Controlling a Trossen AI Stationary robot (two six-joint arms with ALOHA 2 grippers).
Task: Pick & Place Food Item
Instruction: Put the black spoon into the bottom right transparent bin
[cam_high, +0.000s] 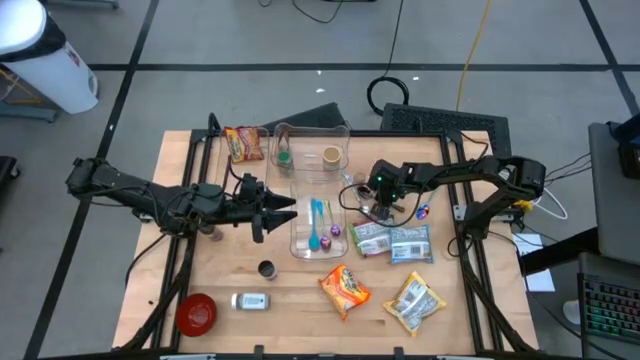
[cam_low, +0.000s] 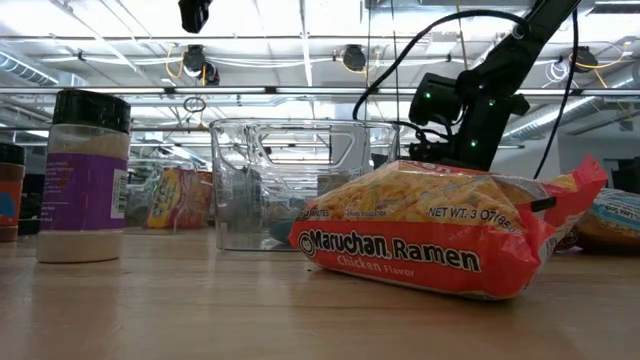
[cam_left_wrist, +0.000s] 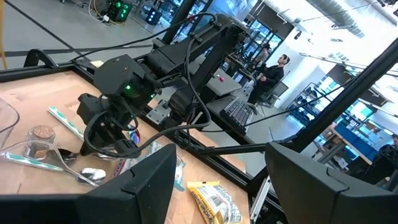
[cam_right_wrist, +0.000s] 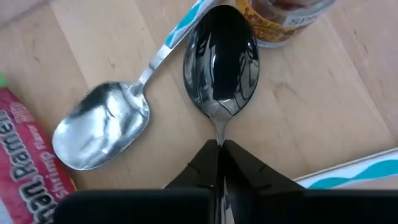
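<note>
My right gripper (cam_right_wrist: 221, 149) is right of the clear container (cam_high: 315, 190), pointing steeply down and shut on a metal spoon (cam_right_wrist: 221, 62). A second spoon with a teal handle (cam_right_wrist: 102, 134) lies on the wood beside it. A red shrimp ramen packet (cam_right_wrist: 18, 162) lies close by. An orange chicken ramen packet (cam_high: 345, 288) rests flat near the front edge, large in the low view (cam_low: 430, 245). My left gripper (cam_left_wrist: 221, 180) hovers level and open left of the container (cam_high: 285, 210), touching nothing. My right gripper pinches the metal spoon's thin neck (cam_right_wrist: 221, 132), just behind the bowl, between its two fingers. The fingers slant down from the table's right and lie along the handle, which is hidden under them. The bowl points away, hollow side up, low over the wood.
A spice jar (cam_right_wrist: 286, 18) stands just beyond the spoon's bowl. Flat packets (cam_high: 390, 240) and a yellow packet (cam_high: 415, 303) lie at the right front. Another ramen packet (cam_high: 245, 143) lies at the far left. A red bowl (cam_high: 195, 312) and a fallen jar (cam_high: 250, 300) sit at the near left.
</note>
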